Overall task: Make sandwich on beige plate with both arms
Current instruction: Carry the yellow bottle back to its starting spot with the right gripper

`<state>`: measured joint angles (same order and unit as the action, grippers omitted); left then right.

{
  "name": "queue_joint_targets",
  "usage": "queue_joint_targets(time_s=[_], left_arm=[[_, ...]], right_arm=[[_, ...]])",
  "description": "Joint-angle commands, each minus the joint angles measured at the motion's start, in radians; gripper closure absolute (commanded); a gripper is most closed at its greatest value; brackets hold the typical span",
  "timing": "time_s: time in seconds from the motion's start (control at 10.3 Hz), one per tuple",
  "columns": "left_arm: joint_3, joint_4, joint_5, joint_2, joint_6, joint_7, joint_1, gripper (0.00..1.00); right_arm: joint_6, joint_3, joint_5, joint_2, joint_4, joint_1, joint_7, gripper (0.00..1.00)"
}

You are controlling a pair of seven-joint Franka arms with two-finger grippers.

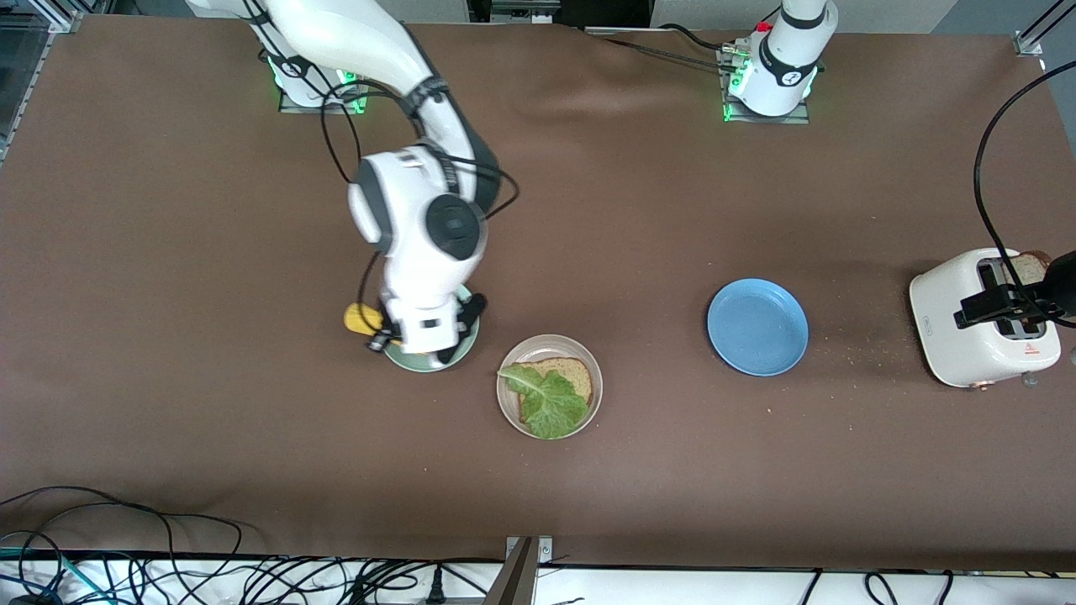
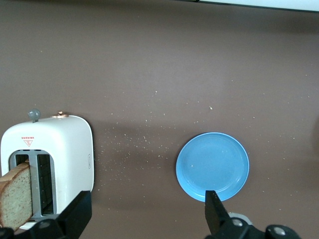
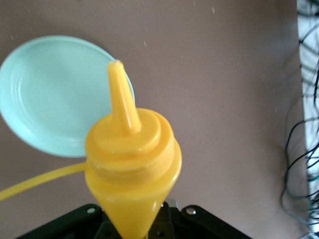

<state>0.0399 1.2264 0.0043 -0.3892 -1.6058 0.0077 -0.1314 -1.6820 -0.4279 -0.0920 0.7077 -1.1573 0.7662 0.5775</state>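
Right gripper [image 1: 395, 336] clamped on yellow squeeze bottle [image 3: 130, 174], over mint green plate [image 3: 55, 94]. Beige plate [image 1: 588, 357] just beside it, nearer front camera, holds bread slice [image 1: 572, 376] with lettuce leaf [image 1: 546, 402] on top. Left gripper [image 2: 149, 219] wide apart over toaster [image 2: 65, 149] and blue plate [image 2: 213, 166].

You have 1 blue plate [image 1: 757, 327] at 3 o'clock of center, 1 white toaster [image 1: 982, 328] past it, 1 mint green plate [image 3: 60, 94] at 9 o'clock.
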Motion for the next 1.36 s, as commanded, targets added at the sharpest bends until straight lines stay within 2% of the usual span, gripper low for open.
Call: queue_joint_targets(time_s=[0.0,0.29,0.49,0.78,1.07,1.17,1.27], left_arm=[[-0.003,0.010,0.006,0.009,0.009,0.018,-0.004,0.00],[-0.014,0.008,0.008,-0.014,0.006,0.018,-0.025,0.00],[-0.015,0.007,0.042,-0.040,0.003,0.009,-0.036,0.00],[-0.014,0.005,0.042,-0.071,0.000,0.009,-0.106,0.00],[-0.015,0.002,0.049,-0.125,-0.025,0.021,-0.177,0.00],[-0.009,0.004,0.042,-0.125,-0.026,0.067,-0.233,0.00],[-0.011,0.007,0.051,-0.126,-0.028,0.149,-0.244,0.00]], right_arm=[[0.016,0.023,0.163,-0.158,-0.149,-0.181,0.152,1.00],[0.088,0.020,0.357,-0.233,-0.234,-0.358,0.425,1.00],[0.081,0.018,0.517,-0.289,-0.384,-0.466,0.641,1.00],[0.082,0.017,0.705,-0.290,-0.530,-0.577,1.039,1.00],[0.042,0.014,0.816,-0.287,-0.688,-0.623,1.351,1.00],[0.007,0.012,0.834,-0.284,-0.740,-0.636,1.468,1.00],[-0.017,0.014,0.845,-0.277,-0.774,-0.649,1.568,1.00]])
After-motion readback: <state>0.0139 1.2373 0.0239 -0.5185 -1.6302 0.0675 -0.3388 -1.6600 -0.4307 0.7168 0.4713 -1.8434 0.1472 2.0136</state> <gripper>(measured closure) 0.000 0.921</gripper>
